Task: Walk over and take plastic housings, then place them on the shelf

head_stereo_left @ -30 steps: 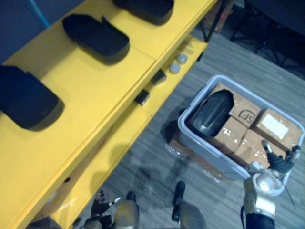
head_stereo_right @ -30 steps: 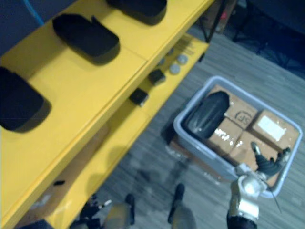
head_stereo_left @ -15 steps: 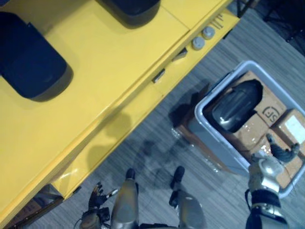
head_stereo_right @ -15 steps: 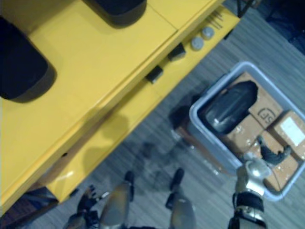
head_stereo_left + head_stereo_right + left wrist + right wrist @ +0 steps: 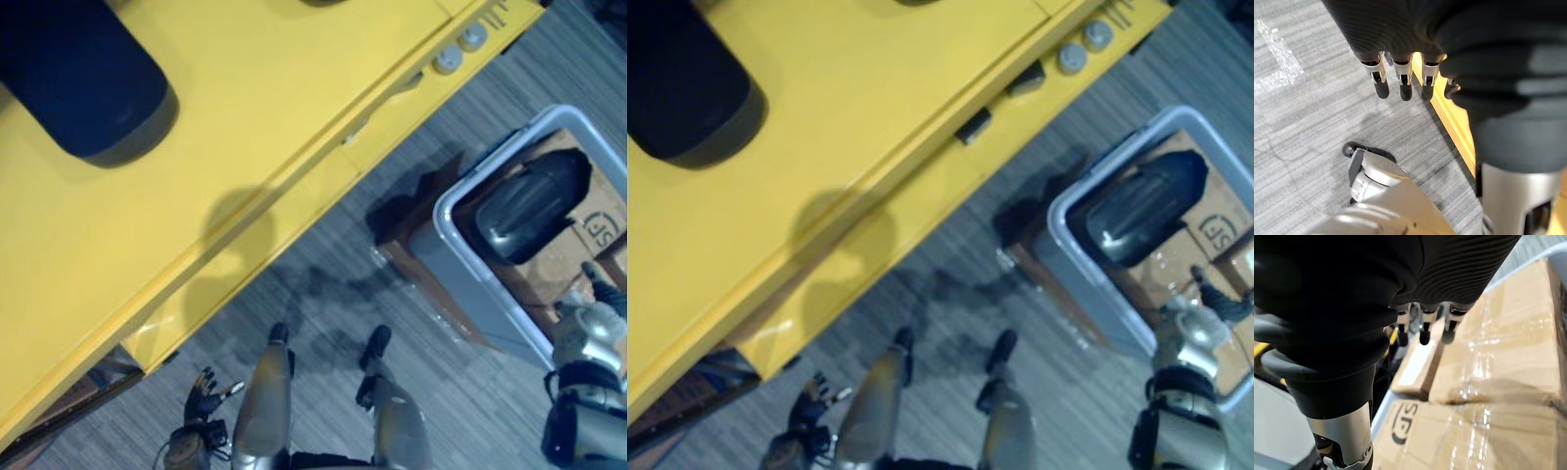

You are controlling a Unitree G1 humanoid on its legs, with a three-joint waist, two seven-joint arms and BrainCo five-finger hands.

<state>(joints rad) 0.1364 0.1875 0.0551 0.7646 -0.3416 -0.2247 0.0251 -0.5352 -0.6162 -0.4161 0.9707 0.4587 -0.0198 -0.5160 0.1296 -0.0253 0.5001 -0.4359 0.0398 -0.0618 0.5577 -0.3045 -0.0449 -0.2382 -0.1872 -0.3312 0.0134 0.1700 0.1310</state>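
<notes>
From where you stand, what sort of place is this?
Probably a warehouse or workshop: a yellow shelf holding a black plastic housing, and a grey bin of taped cardboard boxes beside it.

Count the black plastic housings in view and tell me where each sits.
2. One black housing lies on the yellow shelf; another housing lies in the grey bin. More may sit beyond the frame.

We see a glossy, smooth yellow shelf, seemingly painted metal. The housing on it looks like matt black plastic; the second housing shines. The bin is smooth grey plastic, its boxes brown cardboard under glossy tape. The floor looks rough and streaked.
</notes>
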